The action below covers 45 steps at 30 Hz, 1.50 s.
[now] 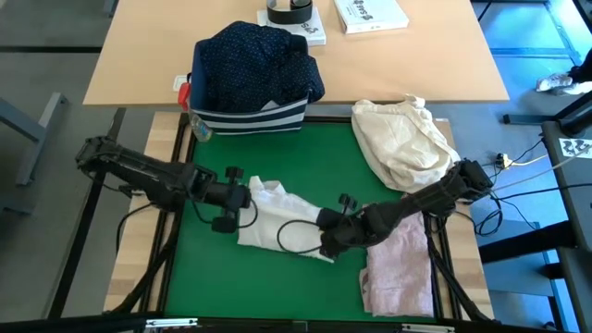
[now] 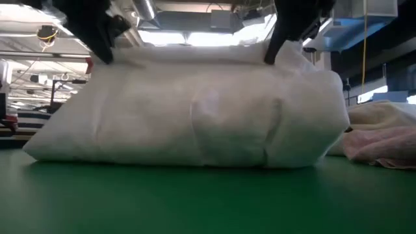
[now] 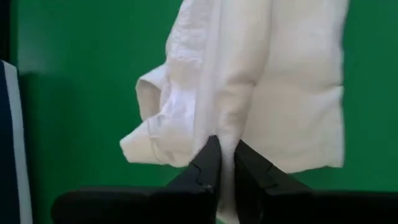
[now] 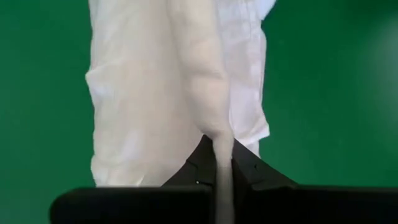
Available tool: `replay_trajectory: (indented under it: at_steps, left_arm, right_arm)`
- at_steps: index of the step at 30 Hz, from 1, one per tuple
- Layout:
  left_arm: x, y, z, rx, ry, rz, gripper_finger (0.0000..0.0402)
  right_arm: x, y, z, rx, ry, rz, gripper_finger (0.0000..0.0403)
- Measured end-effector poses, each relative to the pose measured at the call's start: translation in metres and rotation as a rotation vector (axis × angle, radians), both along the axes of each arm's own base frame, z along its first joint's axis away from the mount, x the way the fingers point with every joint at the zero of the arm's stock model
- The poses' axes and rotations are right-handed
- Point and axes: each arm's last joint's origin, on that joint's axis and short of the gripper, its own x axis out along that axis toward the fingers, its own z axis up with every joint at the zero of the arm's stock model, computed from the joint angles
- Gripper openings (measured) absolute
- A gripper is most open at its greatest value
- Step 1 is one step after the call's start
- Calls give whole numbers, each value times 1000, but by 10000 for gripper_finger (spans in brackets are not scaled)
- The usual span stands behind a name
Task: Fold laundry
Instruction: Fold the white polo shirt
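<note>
The white shirt (image 1: 273, 217) hangs between my two grippers above the green mat (image 1: 277, 157), and its lower fold (image 2: 175, 156) rests on the mat. My left gripper (image 1: 238, 199) is shut on the shirt's left end. My right gripper (image 1: 331, 233) is shut on its right end. A pale pink top (image 1: 400, 268) lies flat at the mat's near right. A navy white-dotted shirt (image 1: 254, 60) is heaped on the striped bin (image 1: 250, 118) at the far edge. My left gripper pinches a bunched ridge of the white shirt (image 3: 227, 134) between its two fingers, slanting down from the table's left. Several layers are gathered there. The cloth hangs below the fingers (image 2: 97, 45), and its lower part lies on the mat. My right gripper pinches a narrow gathered fold of the white shirt (image 4: 216, 134) between its two fingers, slanting down from the table's right. The cloth hangs from the fingers (image 2: 283, 42). The shirt's top edge (image 2: 195, 55) runs almost straight across to the other gripper.
A cream-beige cloth bundle (image 1: 402, 139) sits at the mat's far right corner. On the wooden table behind are a tape roll (image 1: 289, 11) and a booklet (image 1: 370, 13). Bare green mat (image 1: 194, 277) lies at the near left.
</note>
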Motion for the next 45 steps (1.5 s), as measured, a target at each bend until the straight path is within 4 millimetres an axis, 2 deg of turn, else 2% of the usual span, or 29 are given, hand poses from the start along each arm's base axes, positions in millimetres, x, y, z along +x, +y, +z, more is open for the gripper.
replay_trajectory:
  at_steps: [11, 21, 28, 33, 36, 40, 45]
  left_arm:
    - [10, 54, -38, 51, -74, 118, 20]
    - [5, 85, -72, 28, -158, 226, 20]
    - [-1, 94, -78, 19, -141, 287, 20]
    - [-3, 103, -78, 4, -147, 359, 20]
    - [-5, 109, -78, -10, -160, 429, 29]
    - [-8, 118, -78, -31, -172, 502, 68]
    - [-13, 121, -78, -122, -144, 595, 121]
  right_arm:
    - [4, -52, -21, -83, 95, -167, 11]
    - [12, -104, -41, 13, 134, -216, 12]
    - [22, -140, -39, 2, 75, -234, 12]
    - [28, -166, -42, 22, 13, -326, 15]
    - [30, -185, -40, 54, -51, -445, 39]
    - [29, -211, -44, 74, -75, -570, 106]
    - [23, -237, -45, 90, -65, -612, 184]
